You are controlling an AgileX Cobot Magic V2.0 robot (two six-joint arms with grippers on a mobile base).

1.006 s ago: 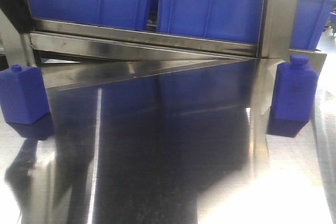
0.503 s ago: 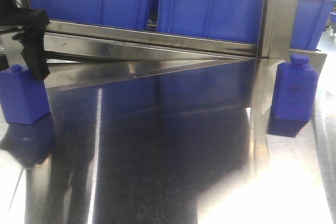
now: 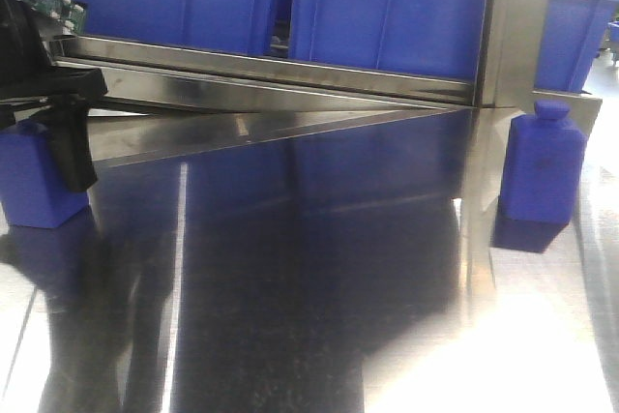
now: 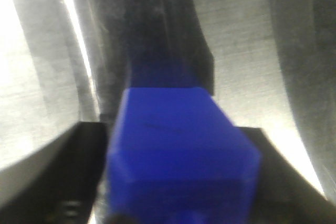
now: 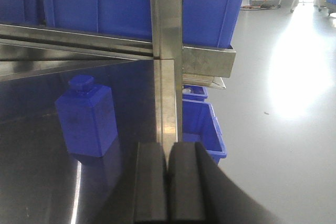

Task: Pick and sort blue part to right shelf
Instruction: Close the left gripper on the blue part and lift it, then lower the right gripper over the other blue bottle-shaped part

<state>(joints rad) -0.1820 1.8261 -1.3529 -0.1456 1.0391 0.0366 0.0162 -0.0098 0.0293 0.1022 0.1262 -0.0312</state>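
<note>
Exterior front-facing camera: the left pincer (image 3: 44, 166) hangs low at the left edge of a polished steel desk (image 3: 290, 297), one black finger (image 3: 73, 152) down across the right side of the blue part (image 3: 34, 195); the part, a squat bottle-shaped block with a small neck, stands upright on the desk, just in front of the left end of the right shelf (image 3: 271, 70); the shelf's flat steel rail runs across the back of the desk, with large blue bins (image 3: 387, 7) sitting above it; a steel upright (image 3: 508, 26) rises at the right, and a second blue part (image 3: 542, 166) stands upright on the desk just right of its foot, well apart from the first.

Left wrist-mounted camera, blurred: the blue part fills the middle of the frame with a dark finger (image 4: 79, 177) close on each side; the fingers are spread to the part's width, but whether they press it cannot be told.

Right wrist-mounted camera: the right pincer (image 5: 168, 153) holds nothing, its two black fingers pressed together, pointing at the steel upright; the second blue part stands to the left of the upright, and more blue bins (image 5: 202, 124) sit lower down beyond the shelf, beside a pale glossy floor (image 5: 283, 103).
</note>
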